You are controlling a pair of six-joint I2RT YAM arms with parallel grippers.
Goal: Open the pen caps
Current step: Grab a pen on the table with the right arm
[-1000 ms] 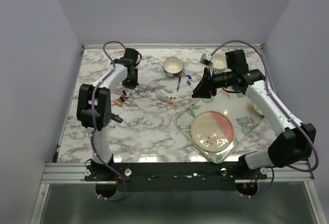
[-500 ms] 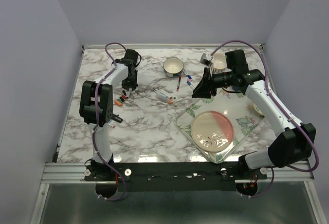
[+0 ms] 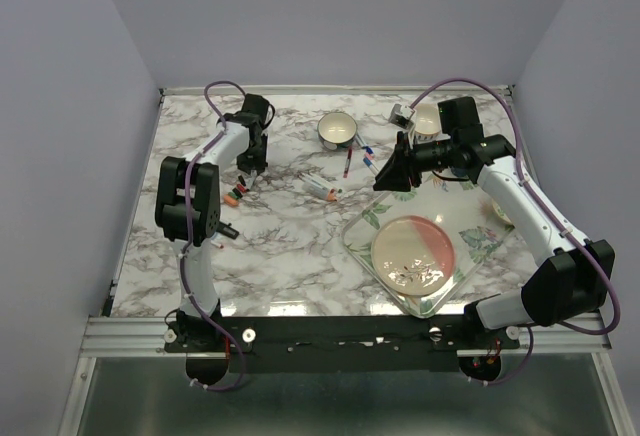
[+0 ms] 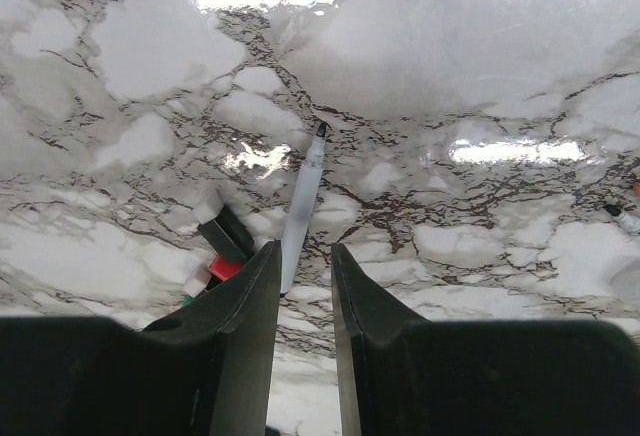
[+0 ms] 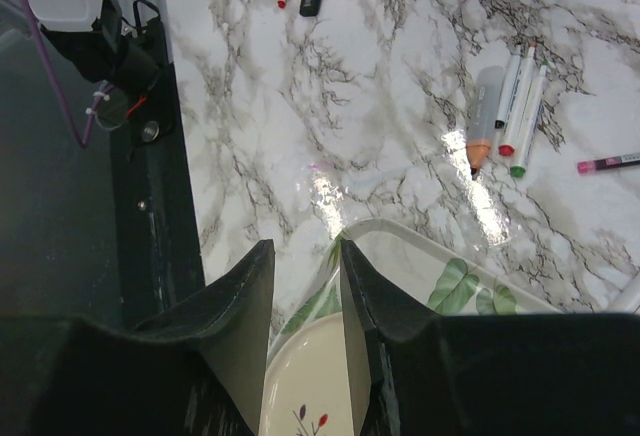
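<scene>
The left gripper [image 4: 303, 251] is hanging low over the surface [image 4: 500, 76] with its jaws a narrow gap apart. A white pen [image 4: 303, 181] is lying in line with that gap, its dark nib already bare. Over the last second the left arm [image 3: 190, 201] has been swinging its elbow slightly inward, and it is now hardly moving, which suggests it is settling to pick up this pen or the next one. The caps [image 4: 226, 234], one black and one red, are lying just beside the left finger and are partly hidden by it. I cannot tell whether they are loose or still on barrels, or whether the jaws are touching the pen. The right gripper [image 5: 305, 246] is staying put over the tray [image 5: 440, 256], slightly parted and holding nothing. More pens [image 5: 515, 96] are lying beyond it, their coloured ends clear to see.
</scene>
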